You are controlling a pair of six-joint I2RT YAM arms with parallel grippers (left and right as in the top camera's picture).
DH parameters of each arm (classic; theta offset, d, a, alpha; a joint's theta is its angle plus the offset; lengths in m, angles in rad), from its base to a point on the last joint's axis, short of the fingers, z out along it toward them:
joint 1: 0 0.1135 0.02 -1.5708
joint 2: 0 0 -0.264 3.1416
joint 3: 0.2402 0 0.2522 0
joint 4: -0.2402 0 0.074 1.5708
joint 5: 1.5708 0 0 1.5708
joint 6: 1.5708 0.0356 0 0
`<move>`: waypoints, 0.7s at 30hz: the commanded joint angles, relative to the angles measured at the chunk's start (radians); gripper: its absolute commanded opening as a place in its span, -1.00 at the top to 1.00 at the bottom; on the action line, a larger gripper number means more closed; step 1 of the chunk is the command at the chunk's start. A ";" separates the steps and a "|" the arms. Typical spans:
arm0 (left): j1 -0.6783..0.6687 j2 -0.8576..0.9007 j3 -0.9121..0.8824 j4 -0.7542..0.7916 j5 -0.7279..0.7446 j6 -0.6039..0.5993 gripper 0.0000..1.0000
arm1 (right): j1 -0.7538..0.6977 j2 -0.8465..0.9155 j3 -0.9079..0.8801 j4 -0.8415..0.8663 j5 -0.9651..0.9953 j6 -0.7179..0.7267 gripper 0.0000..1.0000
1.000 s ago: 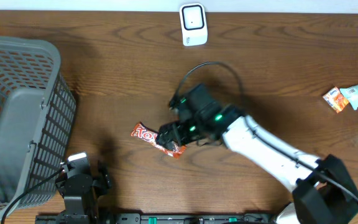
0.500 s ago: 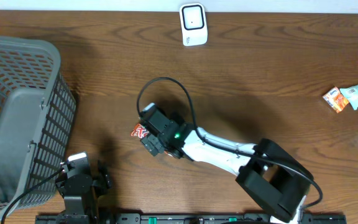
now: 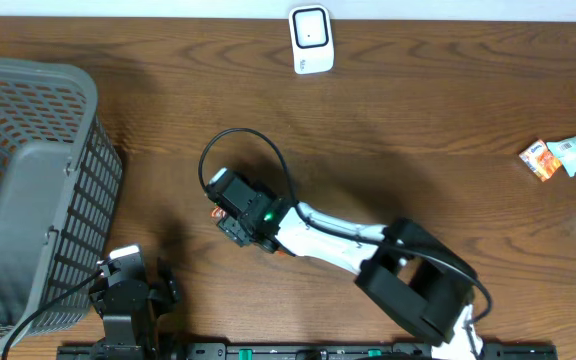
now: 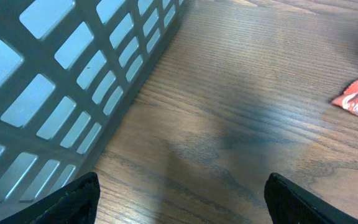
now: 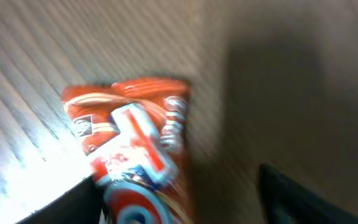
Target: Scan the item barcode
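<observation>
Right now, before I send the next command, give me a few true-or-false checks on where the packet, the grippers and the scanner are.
1. The red snack packet lies between the fingers of the right gripper. True.
2. The left gripper holds the packet. False: it is open and empty, beside the basket.
3. The white scanner stands at the far edge of the table, apart from the packet. True.
4. The packet is inside the basket. False: it lies on the bare wood of the table.
5. The red packet is the only item on the table. False: small packets lie near the right edge.
</observation>
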 commanded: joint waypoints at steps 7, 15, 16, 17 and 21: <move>-0.003 -0.002 -0.010 -0.031 -0.009 -0.008 -0.70 | -0.010 0.003 0.163 -0.160 -0.091 0.013 0.98; -0.003 -0.002 -0.010 -0.031 -0.009 -0.008 -0.70 | -0.177 -0.077 0.287 -0.383 -0.879 -0.224 0.98; -0.003 -0.002 -0.010 -0.031 -0.009 -0.008 -0.70 | -0.211 -0.076 0.283 -0.397 -1.015 -0.224 0.98; -0.003 -0.002 -0.010 -0.030 -0.009 -0.008 -0.70 | -0.243 -0.076 0.277 -0.406 -1.117 -0.224 0.98; -0.003 -0.002 -0.010 -0.031 -0.009 -0.008 -0.70 | -0.375 -0.076 0.255 -0.405 -1.370 -0.069 0.98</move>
